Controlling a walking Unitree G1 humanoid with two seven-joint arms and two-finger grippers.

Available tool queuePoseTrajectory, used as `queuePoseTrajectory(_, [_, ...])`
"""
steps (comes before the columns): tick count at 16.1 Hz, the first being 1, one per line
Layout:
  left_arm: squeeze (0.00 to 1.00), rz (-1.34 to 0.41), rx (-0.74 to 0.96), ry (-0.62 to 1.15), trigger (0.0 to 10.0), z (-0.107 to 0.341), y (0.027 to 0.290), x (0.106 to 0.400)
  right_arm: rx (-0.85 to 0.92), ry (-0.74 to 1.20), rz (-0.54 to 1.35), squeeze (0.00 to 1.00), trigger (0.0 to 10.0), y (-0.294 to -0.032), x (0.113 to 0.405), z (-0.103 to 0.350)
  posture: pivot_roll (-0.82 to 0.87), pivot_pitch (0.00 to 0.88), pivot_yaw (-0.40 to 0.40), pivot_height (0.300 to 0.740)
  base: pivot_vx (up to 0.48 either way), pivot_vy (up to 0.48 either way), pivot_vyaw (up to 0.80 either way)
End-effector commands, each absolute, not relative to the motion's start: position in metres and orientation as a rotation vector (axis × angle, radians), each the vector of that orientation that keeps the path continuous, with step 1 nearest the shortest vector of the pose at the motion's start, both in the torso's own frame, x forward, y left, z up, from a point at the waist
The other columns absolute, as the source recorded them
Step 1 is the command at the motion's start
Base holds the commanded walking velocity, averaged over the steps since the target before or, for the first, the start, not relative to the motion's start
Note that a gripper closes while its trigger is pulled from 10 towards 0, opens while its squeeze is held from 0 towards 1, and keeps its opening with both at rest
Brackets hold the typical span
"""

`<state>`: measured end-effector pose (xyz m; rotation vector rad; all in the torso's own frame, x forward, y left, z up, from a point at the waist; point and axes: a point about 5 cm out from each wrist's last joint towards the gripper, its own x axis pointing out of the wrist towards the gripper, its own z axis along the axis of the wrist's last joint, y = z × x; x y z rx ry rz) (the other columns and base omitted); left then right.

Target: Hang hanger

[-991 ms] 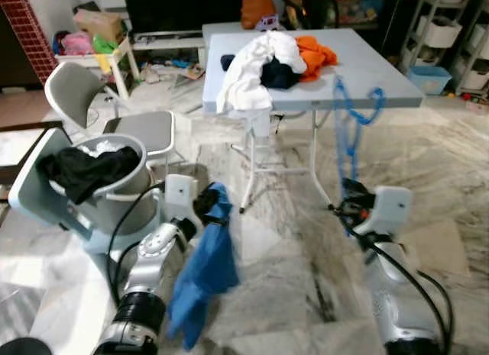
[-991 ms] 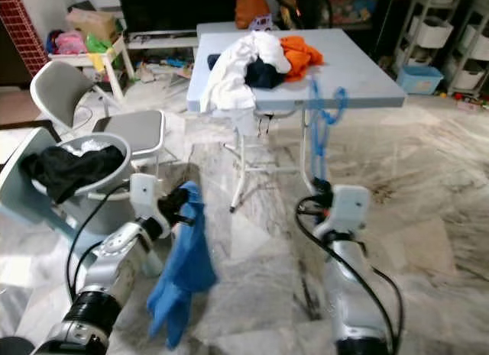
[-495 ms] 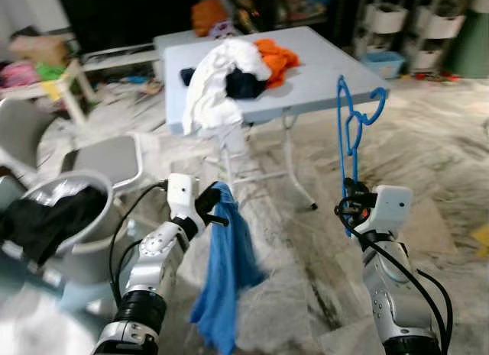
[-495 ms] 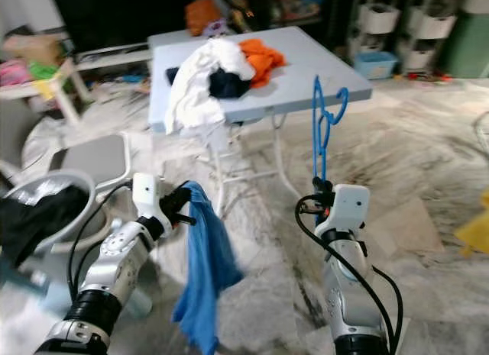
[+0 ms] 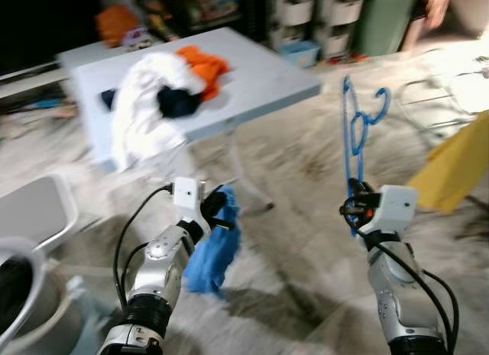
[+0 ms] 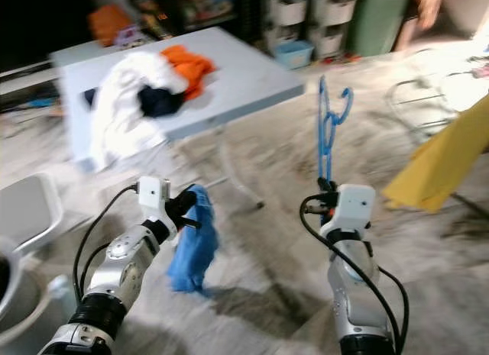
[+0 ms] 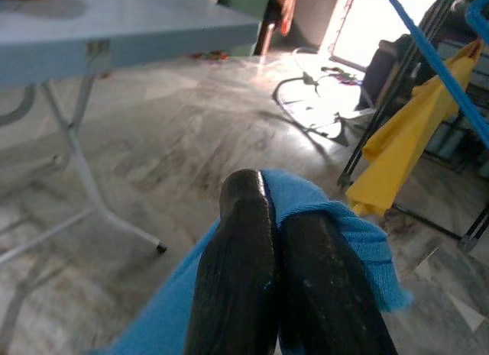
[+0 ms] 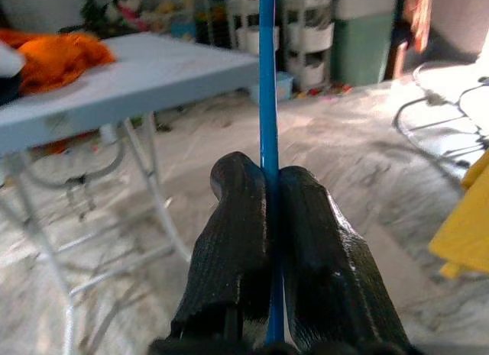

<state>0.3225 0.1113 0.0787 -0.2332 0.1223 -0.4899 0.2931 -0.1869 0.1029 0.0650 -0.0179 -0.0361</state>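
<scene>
My right gripper (image 5: 353, 210) is shut on a blue plastic hanger (image 5: 356, 133) that stands upright above it, hook at the top. The right wrist view has the hanger's blue bar (image 8: 267, 103) pinched between the black fingers (image 8: 237, 240). My left gripper (image 5: 220, 208) is shut on a blue cloth (image 5: 212, 252) that hangs down from it over the marble floor. That cloth (image 7: 336, 233) wraps over the closed fingers (image 7: 237, 271) in the left wrist view.
A light blue folding table (image 5: 260, 72) with white, dark and orange clothes (image 5: 157, 91) stands ahead on the left. A yellow garment (image 5: 454, 172) hangs on a drying rack at the right. Shelving with bins (image 5: 321, 19) lines the back. A grey chair (image 5: 34, 210) is at the left.
The camera has swung to the right: the table slid left and the yellow garment and rack came into view. Both grippers keep their holds; the blue cloth swings.
</scene>
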Motion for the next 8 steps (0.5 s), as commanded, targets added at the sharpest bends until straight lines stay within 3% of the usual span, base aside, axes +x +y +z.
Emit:
queuePoseTrajectory(1, [0.00,-0.467,-0.209,0.096,10.0,0.0850,0.1232,0.3254,0.078,-0.037,0.006,0.00,10.0,-0.1746,0.2962,0.1073,-0.29,0.000,0.036,0.740,0.439,0.000,-0.80])
queuePoseTrajectory(8, [0.00,-0.475,-0.212,0.103,10.0,0.0822,0.1185,0.3231,0.077,-0.029,0.017,0.00,10.0,-0.1732,0.2974,0.1058,-0.28,0.000,0.026,0.740,0.433,0.000,-0.80])
